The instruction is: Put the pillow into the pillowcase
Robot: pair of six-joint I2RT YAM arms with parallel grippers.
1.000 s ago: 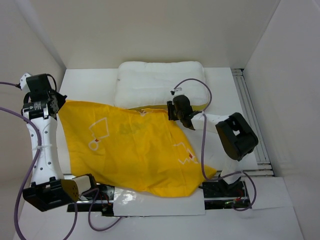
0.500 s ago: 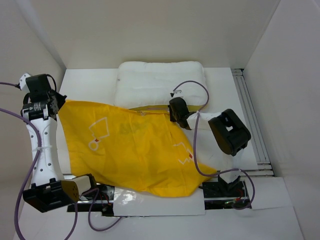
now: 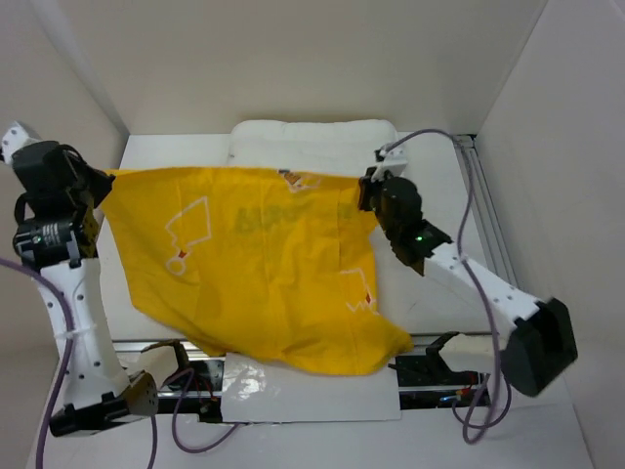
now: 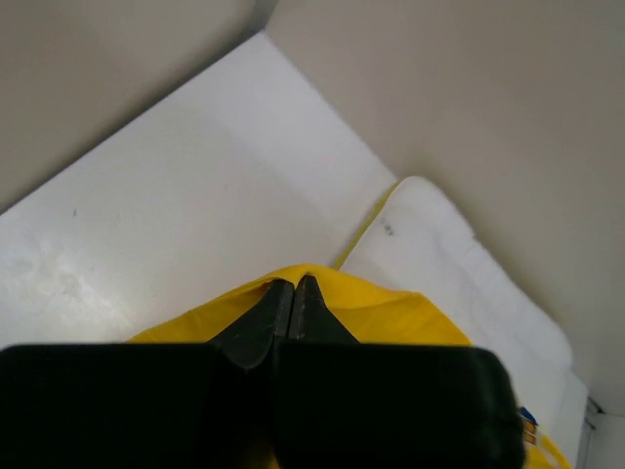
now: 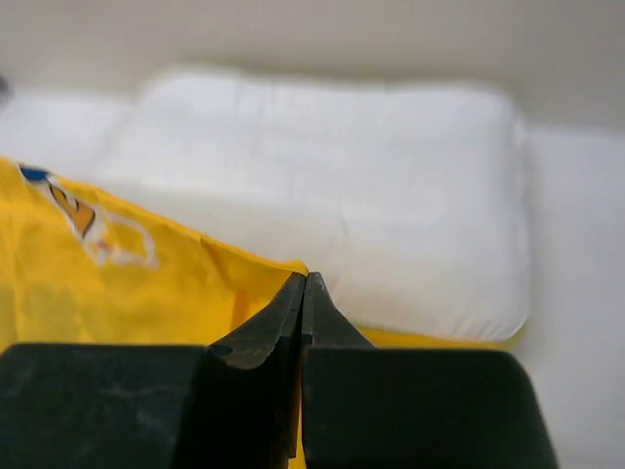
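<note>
1. A white counter [image 3: 444,303] stood between plain walls [image 3: 293,59].
2. One pillow [image 3: 312,135] lay at the far edge; one pillowcase [image 3: 264,264] overlapped its near side.
3. Two tools, the left tool [image 3: 105,179] and right tool [image 3: 368,188], each pinched a pillowcase corner.

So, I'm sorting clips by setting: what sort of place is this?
Probably a lab test cell, not a home: plain white walls box in a white table, left arm and right arm mounted at its near edge, cables trailing.
</note>
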